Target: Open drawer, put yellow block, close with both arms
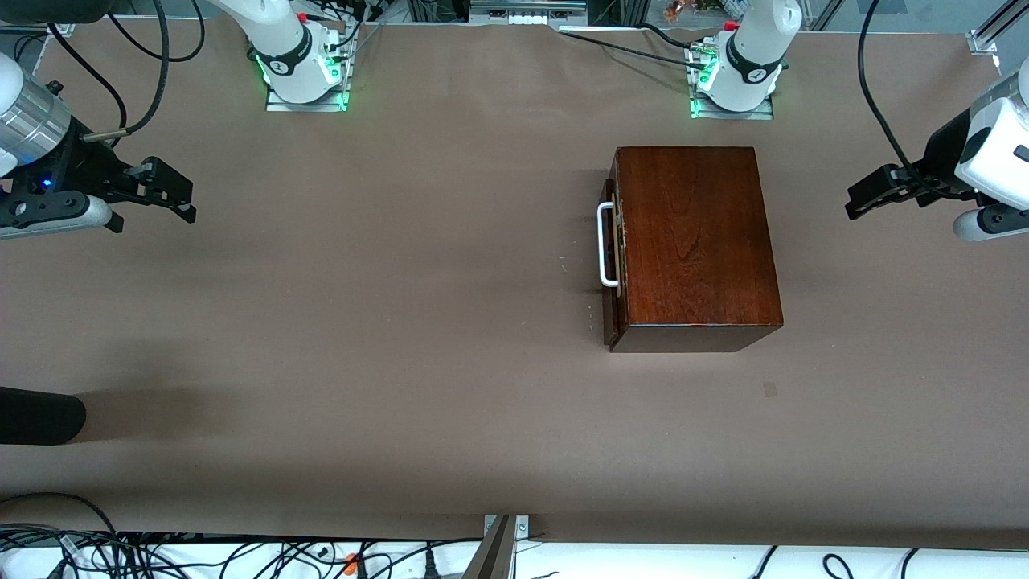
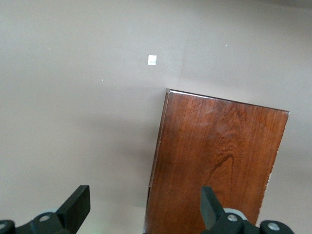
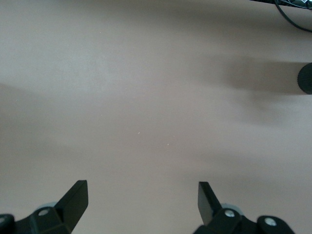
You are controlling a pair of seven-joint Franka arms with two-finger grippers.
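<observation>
Drawer [image 1: 612, 265] shut, both arms parked over desk [image 1: 386, 322] ends
Wrist views: left gripper [image 2: 144, 207] and right gripper [image 3: 143, 204] jaws apart, empty; handle [image 1: 607, 245] seen only from front

Brown tabletop [image 1: 402, 322], matte, with soft shadows toward the right arm's end. Black rounded object [image 1: 40, 416] juts in at that end, near the front camera; also seen in the right wrist view [image 3: 305, 78]. Small pale square mark [image 1: 770, 389] on the tabletop; tangled black cables [image 1: 161, 555] along the near edge.
</observation>
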